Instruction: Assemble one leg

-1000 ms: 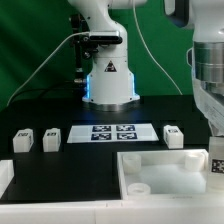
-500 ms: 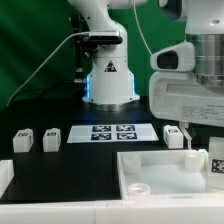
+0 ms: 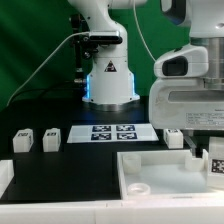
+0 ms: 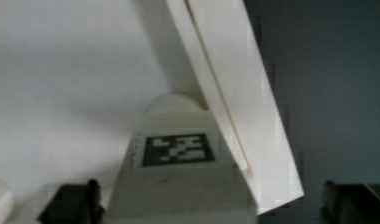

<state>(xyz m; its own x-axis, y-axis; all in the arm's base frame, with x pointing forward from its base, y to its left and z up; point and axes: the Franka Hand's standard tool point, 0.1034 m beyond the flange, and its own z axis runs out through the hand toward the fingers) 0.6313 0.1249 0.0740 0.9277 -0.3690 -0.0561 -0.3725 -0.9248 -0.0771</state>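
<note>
In the wrist view a leg, a small white block with a black-and-white tag, stands against the white wall of the large tray-like piece. My gripper is open with one dark finger on each side of it, and a gap shows on one side. In the exterior view the hand hangs at the right over that tagged leg beside the tray-like piece; the fingertips are hidden there. Three more legs lie on the table: two at the left and one at the right.
The marker board lies in the middle of the table. The robot base stands behind it. A white piece pokes in at the exterior view's left edge.
The hand has turned in place over the leg by the tray-like piece. The parts on the table have not moved.
</note>
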